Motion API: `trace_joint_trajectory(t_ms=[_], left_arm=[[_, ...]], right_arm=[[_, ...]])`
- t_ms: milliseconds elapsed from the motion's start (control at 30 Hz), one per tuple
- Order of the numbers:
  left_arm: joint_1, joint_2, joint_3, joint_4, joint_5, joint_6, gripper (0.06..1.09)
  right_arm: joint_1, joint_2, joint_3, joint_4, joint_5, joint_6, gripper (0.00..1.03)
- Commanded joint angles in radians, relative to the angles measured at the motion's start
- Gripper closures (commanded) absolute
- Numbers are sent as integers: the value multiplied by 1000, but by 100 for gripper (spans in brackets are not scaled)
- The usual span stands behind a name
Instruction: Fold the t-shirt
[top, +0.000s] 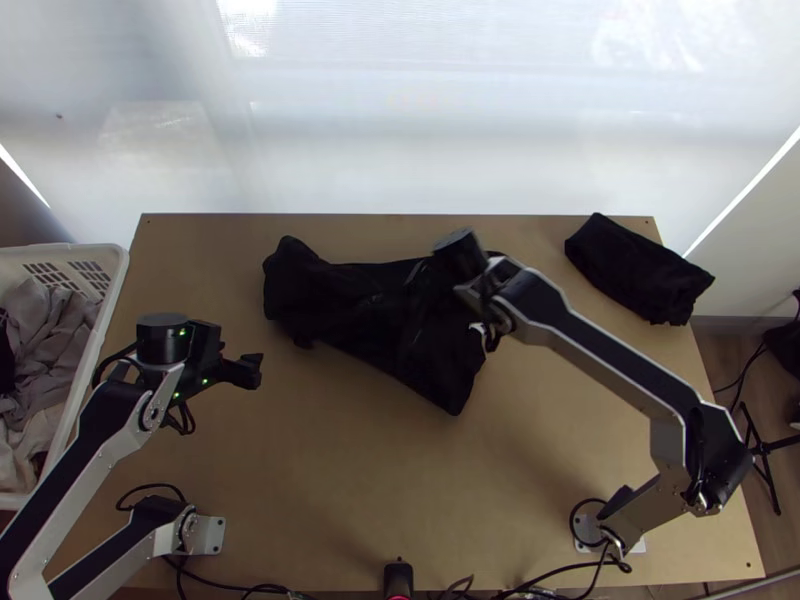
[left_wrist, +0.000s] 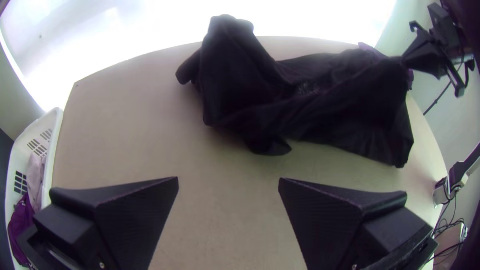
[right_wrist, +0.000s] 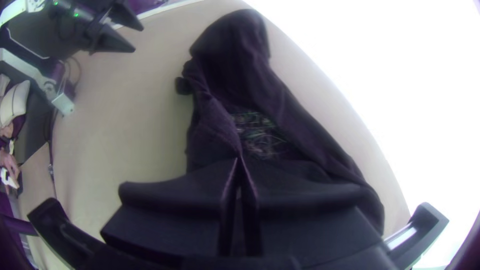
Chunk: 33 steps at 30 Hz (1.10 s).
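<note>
The black t-shirt lies bunched and wrinkled across the table's back middle, its fabric rising towards my right gripper, whose tips are hidden in the top view. In the right wrist view, my right gripper has its fingertips together on a ridge of the t-shirt. The left wrist view also has that pinched end of the t-shirt. My left gripper is over the table's left side, apart from the cloth; in its own view the left gripper stands open with nothing between its fingers.
Another black cloth, folded into a bundle, lies at the table's back right corner. A white basket holding grey and dark clothes stands beside the left edge. Cables run along the near edge. Bare tabletop lies in front of the t-shirt.
</note>
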Motion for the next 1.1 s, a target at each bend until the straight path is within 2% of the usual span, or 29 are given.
trace_joint_trajectory(t_ms=[0, 267, 433, 800, 1067], left_arm=[[-75, 107, 29, 29, 1, 12, 11], [-161, 308, 103, 116, -1, 20, 11], [-158, 441, 159, 167, -10, 38, 11], [-131, 599, 208, 223, -122, 58, 11], [-118, 681, 253, 187, -124, 49, 15]], right_arm=[[-232, -46, 24, -14, 9, -23, 100], [-412, -51, 13, -14, 9, -49, 100], [-468, -56, -1, -14, 9, -60, 100], [-484, -57, -1, -14, 9, -68, 100], [-471, -45, 13, -13, 9, -69, 100]])
